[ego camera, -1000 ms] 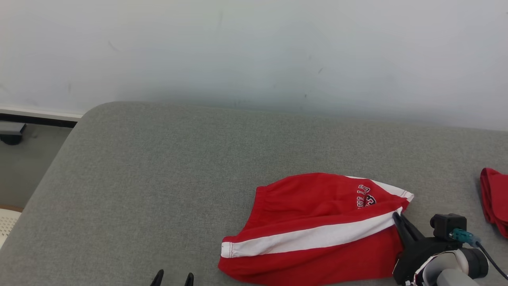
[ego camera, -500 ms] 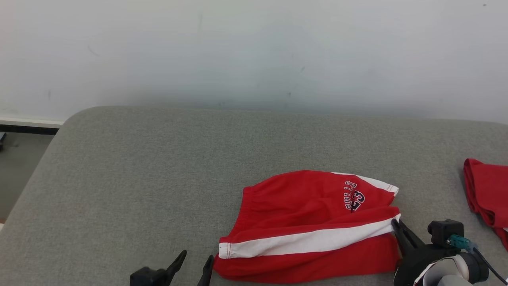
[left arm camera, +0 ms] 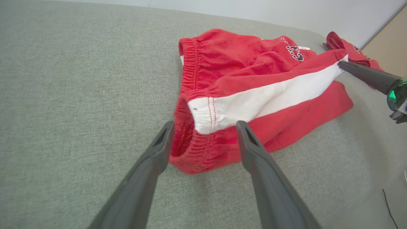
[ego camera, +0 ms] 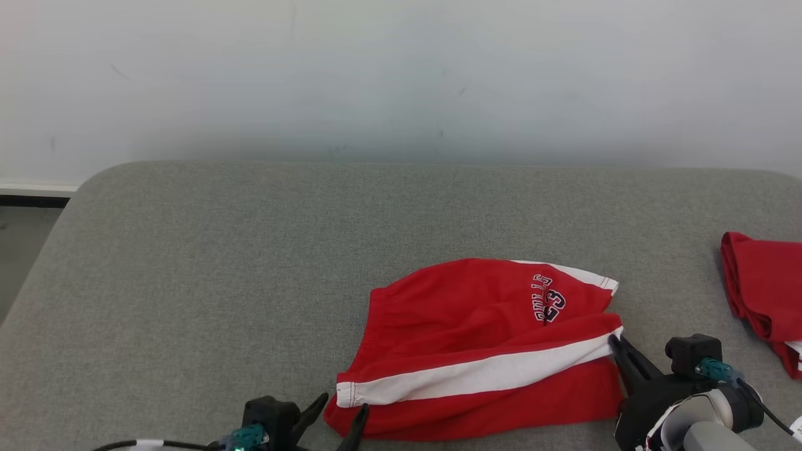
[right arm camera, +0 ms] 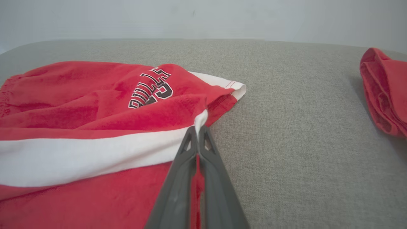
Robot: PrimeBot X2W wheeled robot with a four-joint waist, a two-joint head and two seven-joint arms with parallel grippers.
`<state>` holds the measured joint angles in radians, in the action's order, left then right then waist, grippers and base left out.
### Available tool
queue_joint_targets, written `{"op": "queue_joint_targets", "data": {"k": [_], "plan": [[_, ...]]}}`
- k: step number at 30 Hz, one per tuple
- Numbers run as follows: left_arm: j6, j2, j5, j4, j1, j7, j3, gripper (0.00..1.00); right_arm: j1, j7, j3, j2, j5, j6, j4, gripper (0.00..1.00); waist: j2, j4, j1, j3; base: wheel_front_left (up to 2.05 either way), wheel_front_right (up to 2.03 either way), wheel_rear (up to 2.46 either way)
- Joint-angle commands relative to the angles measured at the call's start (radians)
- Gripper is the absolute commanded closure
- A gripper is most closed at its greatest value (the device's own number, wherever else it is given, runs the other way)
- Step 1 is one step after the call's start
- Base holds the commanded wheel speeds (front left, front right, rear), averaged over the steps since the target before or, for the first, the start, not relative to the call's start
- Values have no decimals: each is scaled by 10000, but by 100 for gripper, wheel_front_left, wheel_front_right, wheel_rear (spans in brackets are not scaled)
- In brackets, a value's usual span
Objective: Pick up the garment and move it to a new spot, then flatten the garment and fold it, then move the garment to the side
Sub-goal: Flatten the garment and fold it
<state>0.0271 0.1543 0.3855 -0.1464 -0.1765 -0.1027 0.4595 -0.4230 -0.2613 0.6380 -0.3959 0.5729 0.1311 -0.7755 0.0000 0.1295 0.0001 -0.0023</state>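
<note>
The red shorts (ego camera: 438,326) lie crumpled on the grey fabric-covered worktop (ego camera: 188,282), with the elastic waistband at their left end and the leg hem at their right end. A white stripe (ego camera: 476,376) runs along the shorts from waistband to hem, and dark lettering (ego camera: 548,307) sits near the hem.

The right end effector (ego camera: 613,338) is at the hem end of the shorts. Its 2 fingers are pressed tight together on the tip of the white stripe, seen close up in the right wrist view (right arm camera: 198,128).

The left end effector (ego camera: 343,404) is at the waistband end of the shorts, spread wide and gripping nothing. In the left wrist view (left arm camera: 205,125) its 2 fingers stand on either side of the waistband corner where the stripe ends. Whether they touch the cloth cannot be told.

A second red garment (ego camera: 761,282) lies folded well to the right of the shorts, apart from them. A pale wall (ego camera: 401,75) rises beyond the shorts, behind the worktop's far edge.
</note>
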Motion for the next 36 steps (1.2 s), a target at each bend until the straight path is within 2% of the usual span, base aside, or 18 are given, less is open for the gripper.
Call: {"op": "queue_joint_targets", "data": {"k": [1, 3, 5, 6, 7, 12, 17, 21, 28, 29, 36], "plan": [[-75, -40, 102, -97, -184, -84, 34, 1, -135, -46, 91, -74, 95, -8, -11, 100, 0, -25, -1, 49, 0, 0, 0], [-138, -127, 239, -176, -277, -108, 47, 18, -173, -46, 181, -86, 111, -8, 1, 100, 0, -50, -1, 74, 0, 0, 0], [-205, -179, 380, -238, -358, -111, 43, 58, -197, -46, 260, -104, 113, -8, 9, 100, 0, -83, -1, 97, 0, 0, 0], [-261, -202, 445, -266, -368, -127, 47, 73, -212, -46, 311, -113, 122, -8, 1, 100, 0, -102, -1, 104, 0, 0, 0], [-285, -233, 485, -292, -381, -155, 55, 100, -245, -46, 355, -129, 135, -8, -8, 100, 0, -118, -1, 106, 0, 0, 0], [-468, -296, 835, -216, -450, -177, -13, 100, -408, -46, 447, -230, 149, -8, 1, 100, 0, -228, -1, 8, 0, 0, 0], [-703, -367, 1637, 232, -579, -209, -440, 100, -665, -48, 263, -489, -15, -8, 294, 100, 0, -423, -1, -201, 0, 0, 0], [-883, -233, 2362, 656, -905, -445, -942, 100, -858, 150, 71, -669, 745, -8, 787, 100, 0, -661, -1, -392, 0, 0, 0], [-1238, -173, 3637, 966, -1970, -689, -1740, 100, -1652, 1117, 150, -1551, 2207, -8, 2566, 100, 0, -1168, -1, -673, 0, 0, 0], [-1289, -112, 3846, 966, -2406, -792, -1864, 100, -1955, 1367, 112, -1836, 2506, -8, 3005, 100, 0, -1302, -1, -756, 0, 0, 0], [-1474, 74, 4490, 997, -4074, -1063, -2106, 100, -2944, 1885, -161, -2695, 3015, -8, 4142, 100, 0, -1648, -1, -1044, 0, 0, 0]]}}
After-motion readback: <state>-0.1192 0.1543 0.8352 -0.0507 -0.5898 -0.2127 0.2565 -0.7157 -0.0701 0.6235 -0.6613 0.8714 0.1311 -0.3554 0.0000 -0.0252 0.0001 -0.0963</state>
